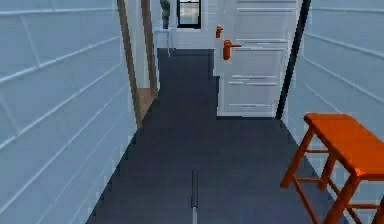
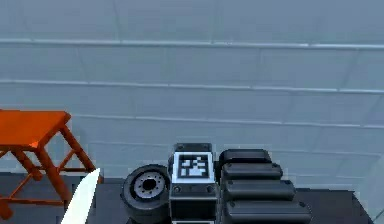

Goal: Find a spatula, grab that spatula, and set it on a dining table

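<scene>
In the arm side view the arm's dark stacked segments (image 2: 255, 185) sit low at the bottom edge, with a white marker square (image 2: 192, 166) at their left. Left of that is the gripper's dark round body (image 2: 146, 192). A pale, flat, slanted blade-like thing (image 2: 82, 198) runs from beside the gripper down to the bottom edge, over dark floor. I cannot make out the fingers, so I cannot tell whether the gripper holds it. In the forward view a thin grey strip (image 1: 194, 195) stands low in the middle over the floor.
A narrow hallway with dark floor (image 1: 180, 120) runs ahead between pale blue panelled walls (image 1: 60, 90). A white door (image 1: 258, 55) with an orange handle stands ahead on the right. An orange stool (image 1: 345, 150) (image 2: 35, 140) is close by.
</scene>
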{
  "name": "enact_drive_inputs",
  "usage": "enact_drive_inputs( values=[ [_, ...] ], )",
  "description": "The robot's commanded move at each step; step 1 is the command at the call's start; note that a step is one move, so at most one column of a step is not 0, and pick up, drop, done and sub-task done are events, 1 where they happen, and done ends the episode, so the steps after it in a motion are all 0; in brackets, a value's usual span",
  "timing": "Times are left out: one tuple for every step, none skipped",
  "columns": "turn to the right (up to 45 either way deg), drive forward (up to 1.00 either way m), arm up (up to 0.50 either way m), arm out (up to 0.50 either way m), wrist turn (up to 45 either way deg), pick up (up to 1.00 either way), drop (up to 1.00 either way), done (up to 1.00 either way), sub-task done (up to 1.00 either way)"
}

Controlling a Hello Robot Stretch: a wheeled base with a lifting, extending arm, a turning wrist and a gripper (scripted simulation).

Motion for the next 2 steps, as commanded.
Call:
enact_drive_inputs(
  values=[
    [0.0, 1.0, 0.0, 0.0, 0.0, 0.0, 0.0, 0.0, 0.0],
    [0.0, 1.0, 0.0, 0.0, 0.0, 0.0, 0.0, 0.0, 0.0]
  ],
)
